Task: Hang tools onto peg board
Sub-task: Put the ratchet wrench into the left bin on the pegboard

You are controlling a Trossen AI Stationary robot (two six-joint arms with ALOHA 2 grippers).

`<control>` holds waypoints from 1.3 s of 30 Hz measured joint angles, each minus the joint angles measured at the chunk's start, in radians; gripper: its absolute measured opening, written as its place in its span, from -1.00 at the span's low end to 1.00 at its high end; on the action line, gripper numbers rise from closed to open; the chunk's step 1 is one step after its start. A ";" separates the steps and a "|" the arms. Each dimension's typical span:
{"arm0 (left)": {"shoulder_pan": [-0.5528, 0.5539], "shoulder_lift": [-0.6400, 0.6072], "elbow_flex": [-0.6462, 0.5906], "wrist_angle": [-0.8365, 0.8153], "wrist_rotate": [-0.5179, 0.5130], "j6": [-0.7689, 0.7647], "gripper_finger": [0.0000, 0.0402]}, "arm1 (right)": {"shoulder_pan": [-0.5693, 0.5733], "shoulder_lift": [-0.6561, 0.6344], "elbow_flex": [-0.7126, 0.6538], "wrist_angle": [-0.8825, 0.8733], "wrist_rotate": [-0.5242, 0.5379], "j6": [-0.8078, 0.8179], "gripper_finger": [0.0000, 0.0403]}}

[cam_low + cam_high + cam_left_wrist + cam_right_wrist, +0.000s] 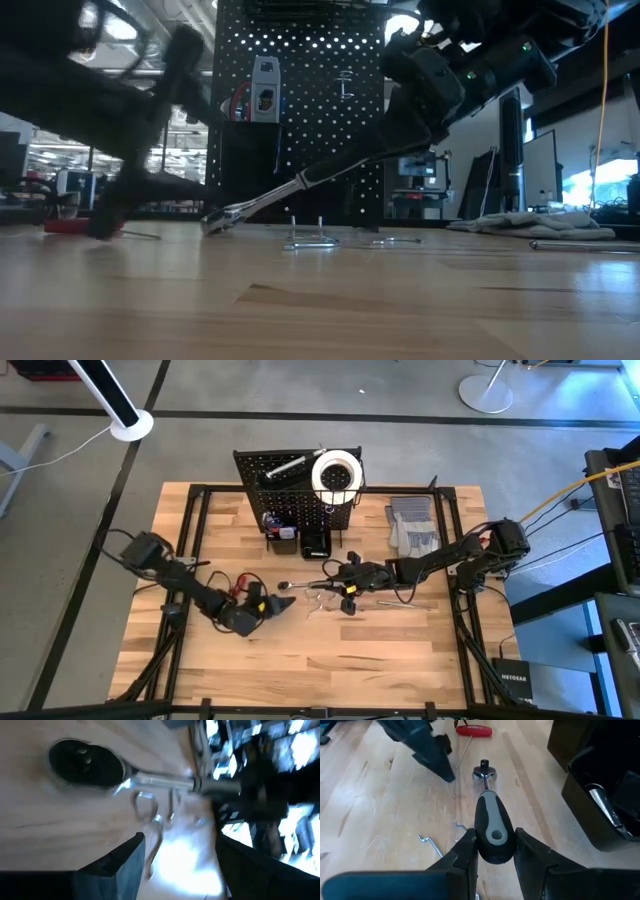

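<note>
A ratchet wrench [487, 815] with a black and grey handle and a silver shaft lies slanted in mid-table. Its head [284, 584] is down on the wood, and my right gripper [492, 855] is shut on its handle. My left gripper [180, 865] stands open just near-left of the wrench head [85, 762] and touches nothing. The upright black peg board [290, 490] stands at the far middle. A white tape roll [336, 472] sits in the board's wire basket. My right gripper pinches the free end of the wrench's handle [492, 837] between its two fingers. It comes from the table's right, slanting down, fingers lying along the handle. The handle end is raised off the wood [370, 150], while the head [225, 218] rests on the table.
Bent metal hooks [322, 600] lie loose on the wood under the wrench. A red-handled tool [474, 730] lies left of the wrench head. Grey gloves [412, 528] lie at the far right. Black bins [600, 805] sit at the peg board's foot.
</note>
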 joint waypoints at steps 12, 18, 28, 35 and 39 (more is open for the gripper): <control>0.148 0.111 0.084 0.051 0.018 -0.121 0.13 | 0.027 0.002 0.000 0.036 0.012 -0.006 -0.52; 0.183 0.111 0.086 0.003 0.062 -0.131 0.13 | 0.064 0.002 0.000 0.035 0.036 -0.015 -0.52; 0.208 0.113 0.100 -0.020 0.057 0.027 0.04 | 0.093 0.002 0.000 0.036 0.024 -0.021 -0.52; 0.209 0.120 0.157 -0.039 0.039 0.252 -0.24 | 0.111 0.004 0.000 0.034 -0.039 -0.023 -0.56; 0.213 0.121 0.159 -0.037 0.031 0.300 -0.41 | 0.132 0.003 0.004 0.065 -0.122 -0.041 -0.63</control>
